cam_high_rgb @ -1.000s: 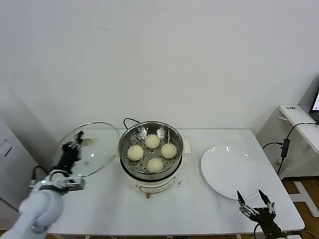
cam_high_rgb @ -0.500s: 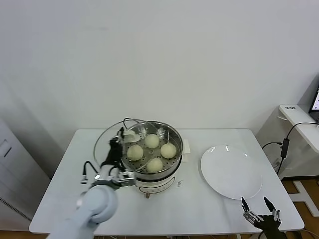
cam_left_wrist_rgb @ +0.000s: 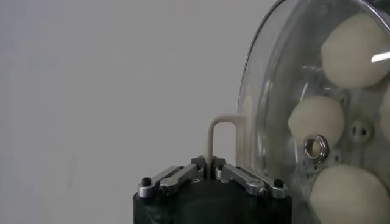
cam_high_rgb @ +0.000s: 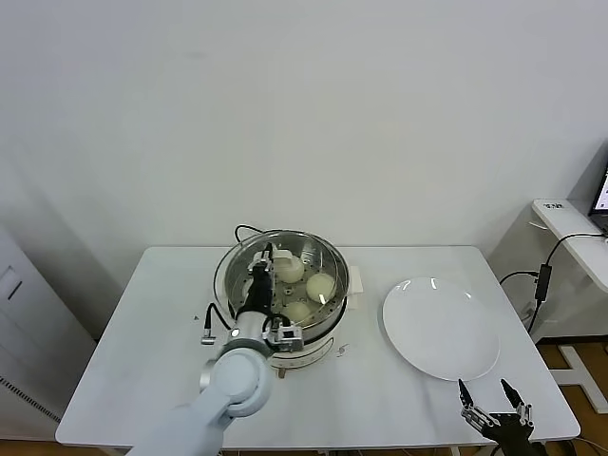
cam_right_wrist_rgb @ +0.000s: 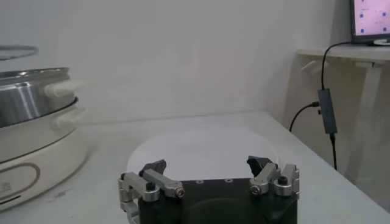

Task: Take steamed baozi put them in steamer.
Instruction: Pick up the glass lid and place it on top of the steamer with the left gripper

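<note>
A: Head view, starting at the left — what's the left gripper (cam_high_rgb: 258,281) doing?

B: It's above the steamer (cam_high_rgb: 287,285), its fingers pinched on the cream handle (cam_left_wrist_rgb: 223,137) of the glass lid (cam_high_rgb: 269,275), which sits over the basket, offset toward its left side.

A: And the steamed baozi (cam_high_rgb: 320,284)?

B: All inside the steamer. Three of them show through the glass in the left wrist view, and in the head view the arm covers part of the group.

A: Further right?

B: The white plate (cam_high_rgb: 442,328) lies on the table (cam_high_rgb: 142,361), just beside the cooker's base. The right gripper (cam_high_rgb: 493,411) hangs at the table's near right edge, fingers spread, gripping nothing.
</note>
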{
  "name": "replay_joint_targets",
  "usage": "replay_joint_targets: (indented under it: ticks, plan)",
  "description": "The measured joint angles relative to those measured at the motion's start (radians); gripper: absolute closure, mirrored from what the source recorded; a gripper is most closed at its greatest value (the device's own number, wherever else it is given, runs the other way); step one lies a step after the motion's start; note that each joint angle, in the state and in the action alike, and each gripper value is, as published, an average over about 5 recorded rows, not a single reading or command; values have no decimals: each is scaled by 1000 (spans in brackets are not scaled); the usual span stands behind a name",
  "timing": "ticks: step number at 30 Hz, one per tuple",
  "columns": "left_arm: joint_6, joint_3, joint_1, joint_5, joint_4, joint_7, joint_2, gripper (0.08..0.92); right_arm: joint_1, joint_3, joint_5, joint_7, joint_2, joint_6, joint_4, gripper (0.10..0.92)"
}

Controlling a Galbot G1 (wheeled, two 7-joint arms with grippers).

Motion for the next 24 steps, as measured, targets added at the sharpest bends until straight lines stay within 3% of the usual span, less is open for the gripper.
replay_joint_targets:
  ticks: [24]
  plan:
    - [22,55,-57,45,106,6,-57,886,2,-21,3,-2,1,-2,0,203]
